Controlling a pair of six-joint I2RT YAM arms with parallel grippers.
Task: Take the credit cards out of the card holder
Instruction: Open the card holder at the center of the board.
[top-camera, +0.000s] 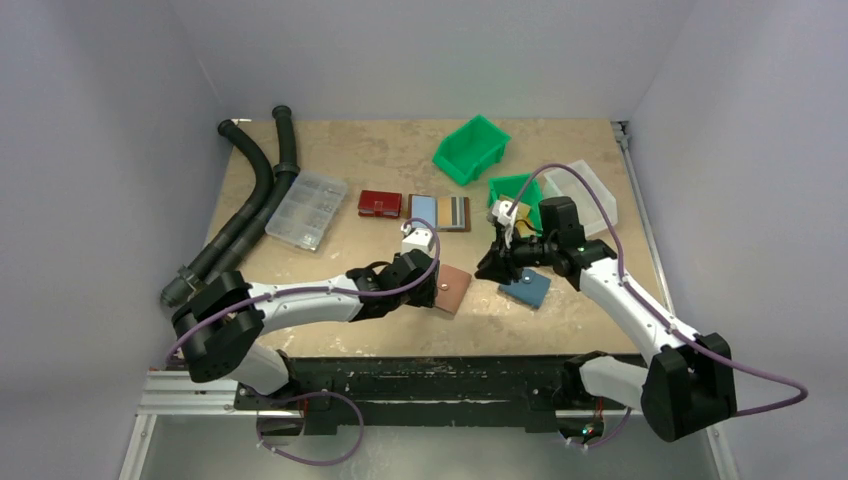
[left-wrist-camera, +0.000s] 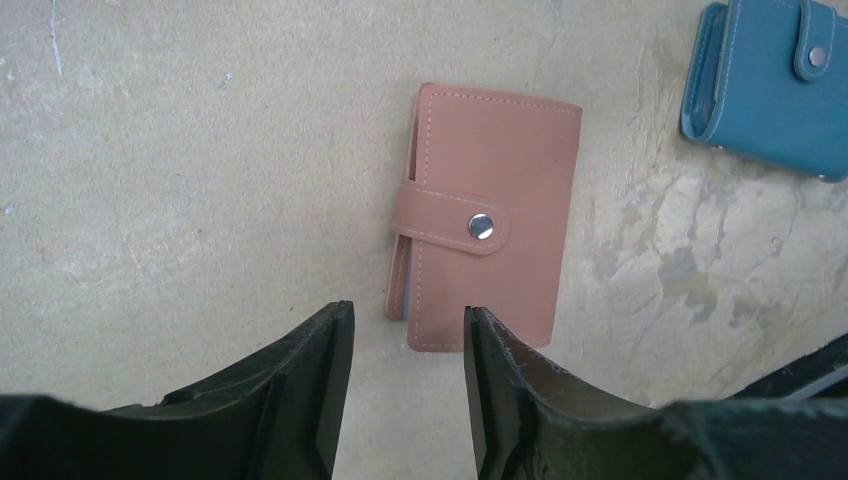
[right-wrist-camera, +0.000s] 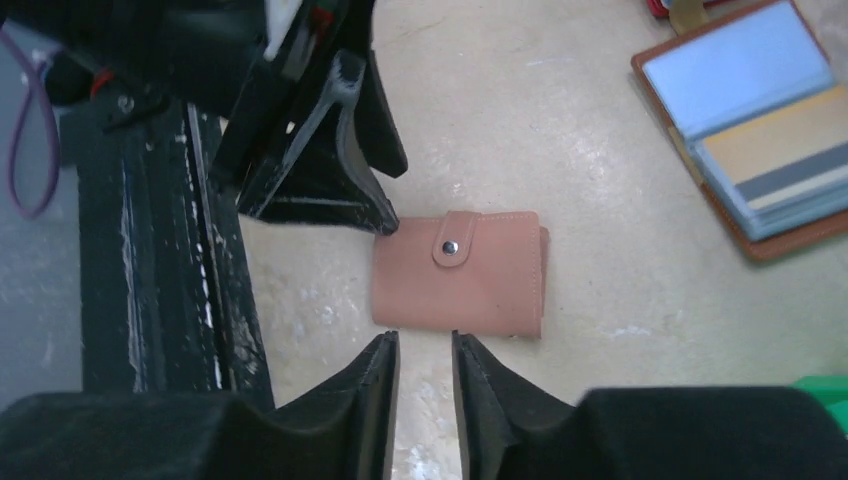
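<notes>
A closed pink-brown card holder with a snap strap lies flat on the table. It also shows in the left wrist view and the right wrist view. The credit cards are hidden inside it; only a pale sliver shows at its open side. My left gripper is open and empty, just short of the holder's near edge. My right gripper is narrowly open and empty, just off the holder's other side. The left gripper's fingers show in the right wrist view.
A blue snap pouch lies right of the holder. An open brown wallet with sleeved cards and a red wallet lie behind. Green bins, a clear organiser box and black hoses are farther back.
</notes>
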